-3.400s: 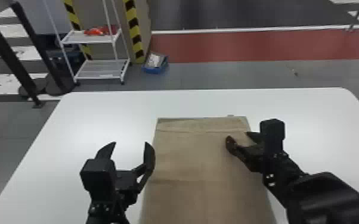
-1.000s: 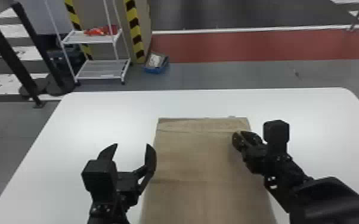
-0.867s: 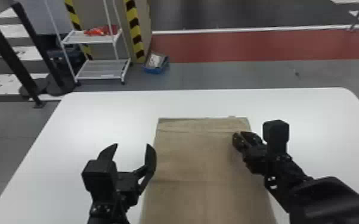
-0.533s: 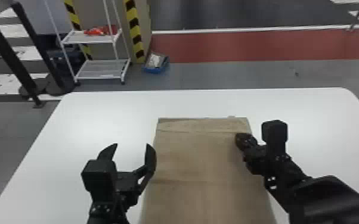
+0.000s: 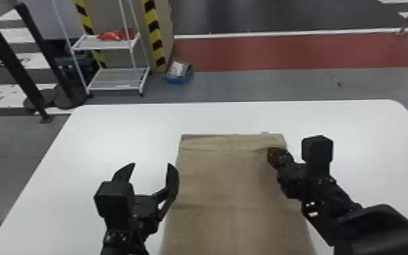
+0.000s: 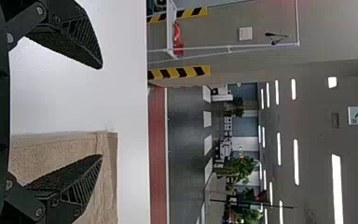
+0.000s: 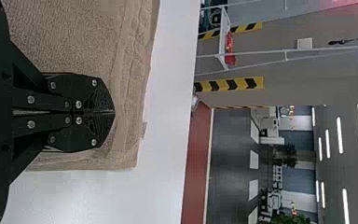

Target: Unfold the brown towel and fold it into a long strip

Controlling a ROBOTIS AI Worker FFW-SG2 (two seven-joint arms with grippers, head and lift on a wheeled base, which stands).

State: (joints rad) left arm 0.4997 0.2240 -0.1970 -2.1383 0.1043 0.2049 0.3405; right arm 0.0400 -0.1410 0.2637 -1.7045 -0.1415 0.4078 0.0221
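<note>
Leftward first, I note a white cart [image 5: 111,77] on the floor beyond the table [image 5: 118,135]; its upper shelf carries a red item [image 5: 113,35], which I cannot identify.

Next, my left gripper [image 5: 151,164] stands beside the towel's left side, fingers wide apart, nothing held. Its position is practically unchanged from the earlier frames.

Beyond the table again, a blue box [image 5: 179,80] on the floor contains something pale [image 5: 177,69], type undetermined.

Centrally, the brown towel [image 5: 230,190] lies flat on the table, its far edge nearly straight and a faint crease running across it. Its outline matches the earlier frames; I record no fold made in that interval.

To the right, the material change: my right gripper [image 7: 113,112], earlier parted over the cloth, has shifted slightly outward and closed. Its fingertips now meet just inside the towel's far right corner. Whether cloth is caught between them, I cannot tell.

For the task, I judge this an attempt to take that corner for the first lengthwise fold. A lift should settle the matter; if the pinch is shallow, the corner may slip out and leave the strip uneven.
</note>
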